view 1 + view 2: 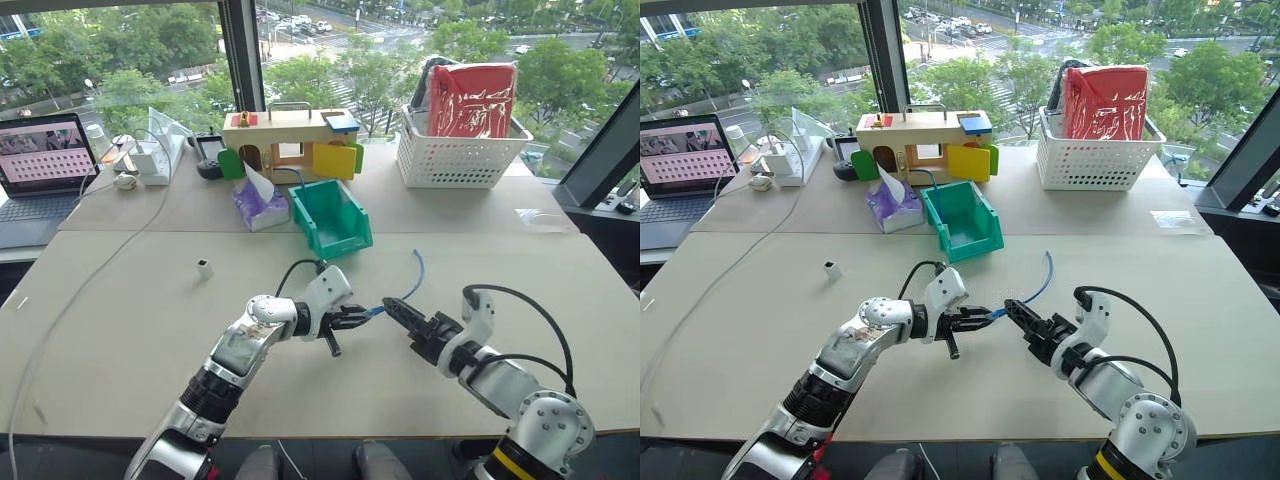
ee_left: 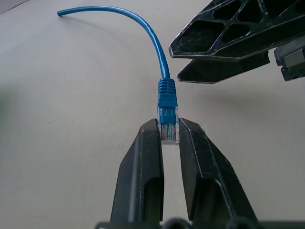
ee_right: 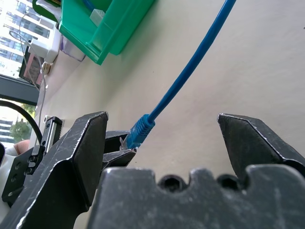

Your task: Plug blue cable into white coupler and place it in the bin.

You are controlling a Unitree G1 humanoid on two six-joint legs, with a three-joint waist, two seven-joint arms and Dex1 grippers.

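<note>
The thin light-blue cable (image 1: 412,278) hangs above the beige table (image 1: 120,330), its clear plug clamped in the left gripper (image 2: 169,136). The right gripper (image 3: 162,143), fingers spread wide, sits just beside it. The small white coupler (image 1: 204,267) stands well apart, on the left part of the table.

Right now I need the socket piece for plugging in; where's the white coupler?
The white coupler stands alone on the table's left side, ahead of the left gripper.

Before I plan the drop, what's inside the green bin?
The green bin mostly shows bare green floor; in the right wrist view a bit of blue cord and something white sit inside. Its near wall hides the rest.
</note>
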